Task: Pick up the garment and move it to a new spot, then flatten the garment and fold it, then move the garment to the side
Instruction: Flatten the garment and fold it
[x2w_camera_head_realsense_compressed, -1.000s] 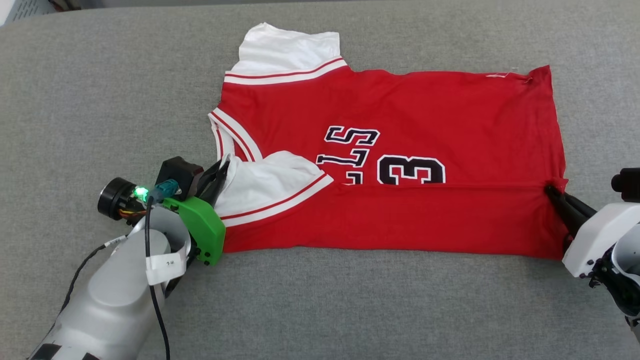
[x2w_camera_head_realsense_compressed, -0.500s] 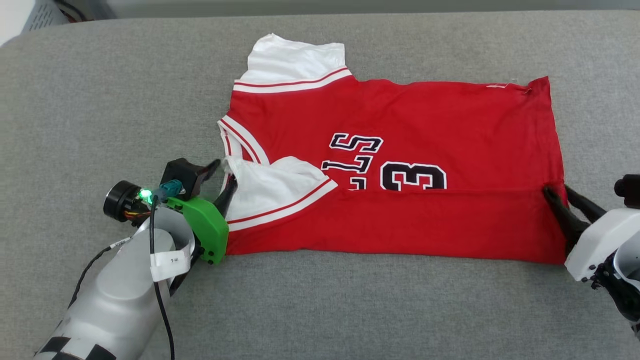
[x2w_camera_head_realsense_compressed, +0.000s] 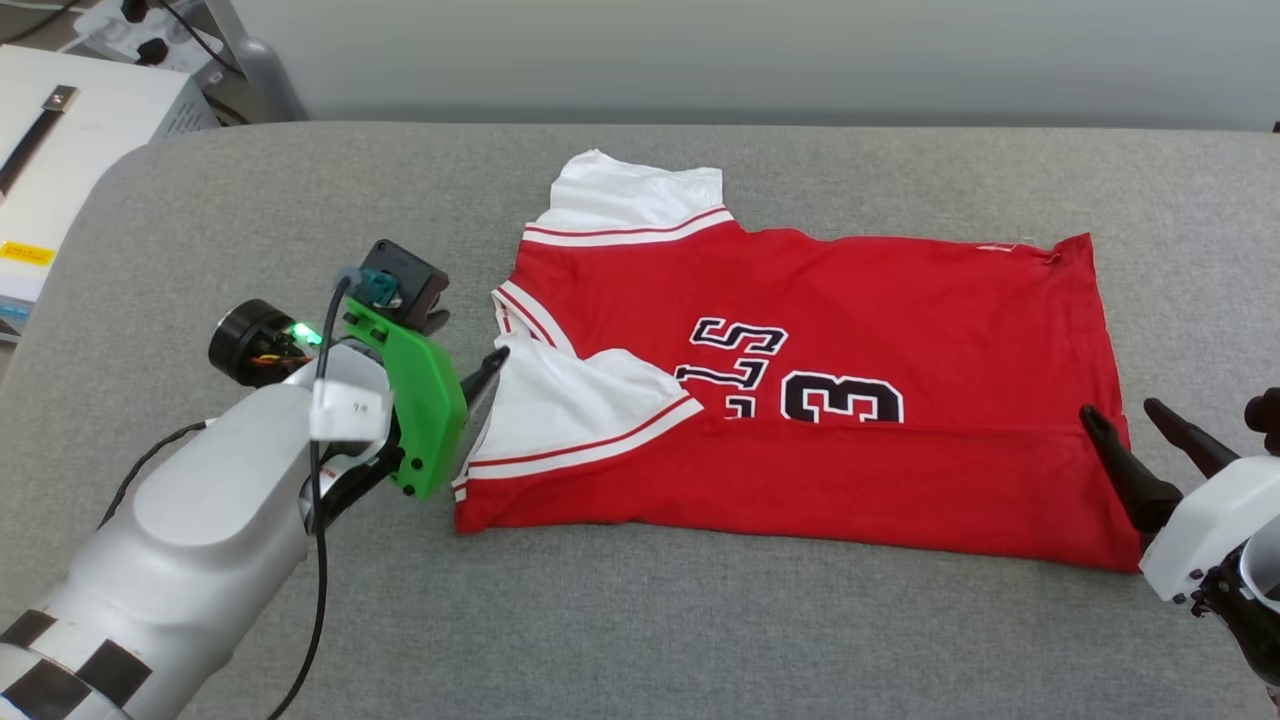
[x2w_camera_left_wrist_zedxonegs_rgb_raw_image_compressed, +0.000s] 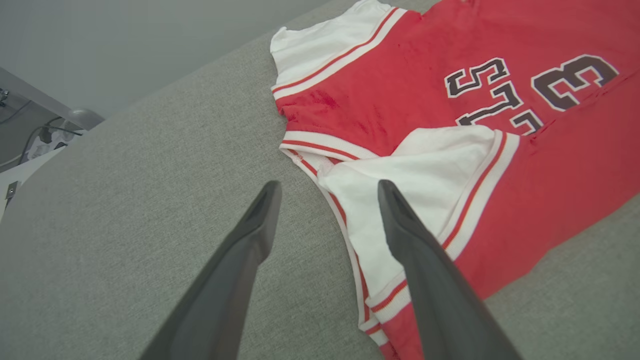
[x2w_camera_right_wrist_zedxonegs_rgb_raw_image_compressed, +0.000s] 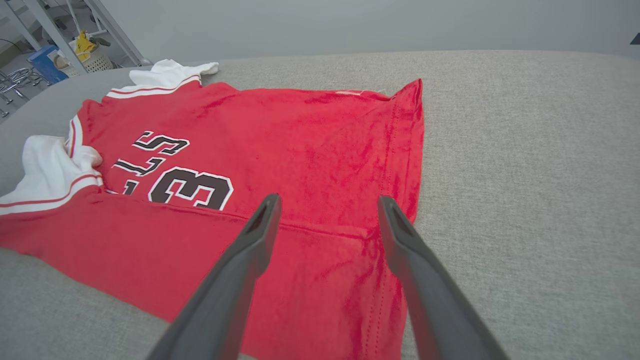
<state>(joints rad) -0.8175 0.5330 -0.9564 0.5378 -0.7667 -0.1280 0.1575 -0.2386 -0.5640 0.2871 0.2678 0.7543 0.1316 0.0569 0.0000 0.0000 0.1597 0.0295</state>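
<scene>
The garment (x2w_camera_head_realsense_compressed: 850, 300) is a red jersey lying flat on the grey padded table (x2w_camera_head_realsense_compressed: 700, 620). Its near long edge is folded up over the lower part of the black lettering. One white sleeve (x2w_camera_head_realsense_compressed: 570, 395) lies on the fold and the other (x2w_camera_head_realsense_compressed: 630, 200) points to the far side. My left gripper (x2w_camera_head_realsense_compressed: 465, 340) is open just off the collar end, with nothing between its fingers (x2w_camera_left_wrist_zedxonegs_rgb_raw_image_compressed: 425, 280). My right gripper (x2w_camera_head_realsense_compressed: 1118, 410) is open over the hem end, its fingertips (x2w_camera_right_wrist_zedxonegs_rgb_raw_image_compressed: 250, 250) apart above the red cloth (x2w_camera_right_wrist_zedxonegs_rgb_raw_image_compressed: 300, 135) and empty.
A white cabinet (x2w_camera_head_realsense_compressed: 60, 150) with cables stands beyond the table's back left corner. Metal shelving with small items (x2w_camera_right_wrist_zedxonegs_rgb_raw_image_compressed: 60, 45) shows far off in the right wrist view. Bare grey padding surrounds the garment on all sides.
Both grippers have opened and let go of the garment's folded edge, backing off slightly. The head camera has tilted up, so the whole scene sits lower in view.
</scene>
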